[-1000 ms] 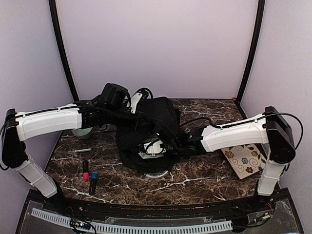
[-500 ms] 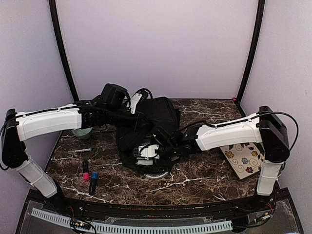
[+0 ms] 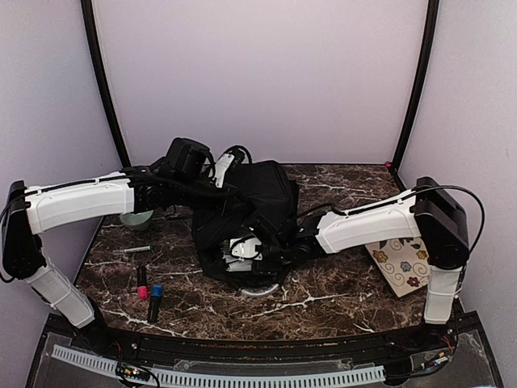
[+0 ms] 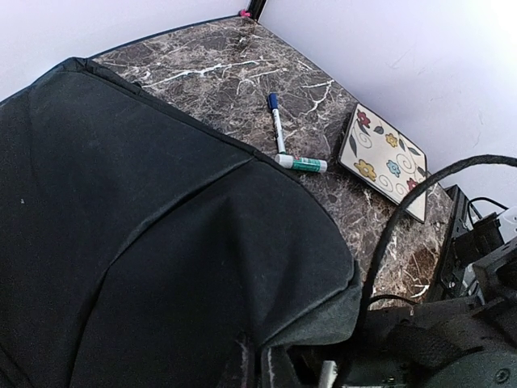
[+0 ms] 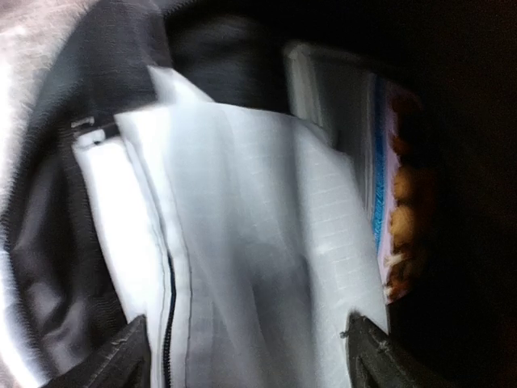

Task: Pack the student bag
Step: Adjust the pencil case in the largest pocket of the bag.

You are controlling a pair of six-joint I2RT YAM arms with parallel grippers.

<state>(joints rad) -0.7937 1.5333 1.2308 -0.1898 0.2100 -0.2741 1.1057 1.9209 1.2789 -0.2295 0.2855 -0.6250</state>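
Observation:
The student bag, a large black backpack, lies mid-table with its mouth facing the near edge. My left gripper is shut on the bag's upper flap and holds it raised; in the left wrist view black fabric fills much of the frame and is pinched at the gripper. My right gripper reaches into the bag's mouth. Its jaws stand wide, one on each side of a white zippered pouch inside the bag, so the gripper is open. A colourful book edge shows beside the pouch.
A floral notebook lies at the right, under the right arm. Red and blue markers and a thin pen lie at the left, near a pale green bowl. To the right of the bag lie a blue marker and a green one.
The right arm has pushed leftward, deeper into the bag's mouth, and its jaws have gone from shut to wide apart around the white pouch. The left arm has stayed still.

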